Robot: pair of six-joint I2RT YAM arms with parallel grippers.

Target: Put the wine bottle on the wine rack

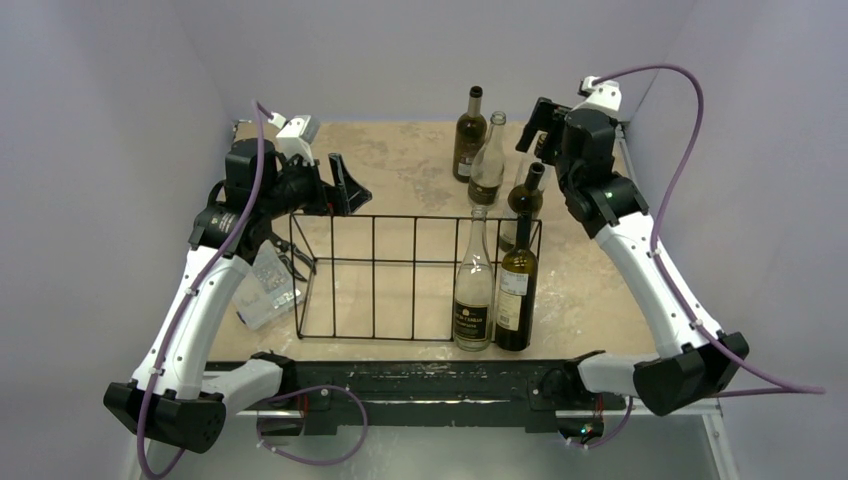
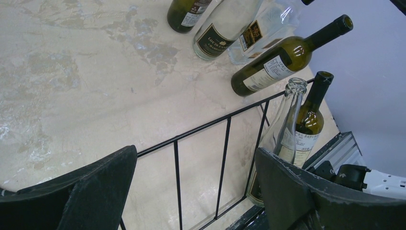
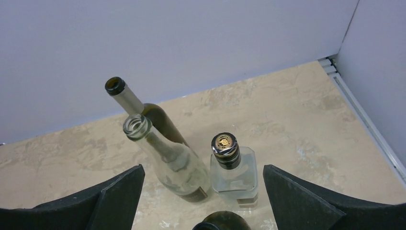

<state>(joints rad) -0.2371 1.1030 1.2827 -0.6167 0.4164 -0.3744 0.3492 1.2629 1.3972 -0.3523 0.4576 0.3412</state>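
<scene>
The right gripper (image 1: 538,128), spread and empty, hovers above the upright wine bottle (image 1: 525,200) standing just beyond the rack (image 1: 373,216); neck pointing up; the left gripper (image 2: 196,158), also spread, is farther off.

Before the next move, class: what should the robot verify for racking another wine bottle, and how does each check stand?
1. Right gripper open, empty: ok.
2. Left gripper open, empty: ok.
3. Wine rack has free slots: ok; only racked clear bottle and racked dark bottle inside.
4. Square capped bottle upright: ok.
5. Gap between open clear bottle and open dark bottle: cannot tell.
</scene>
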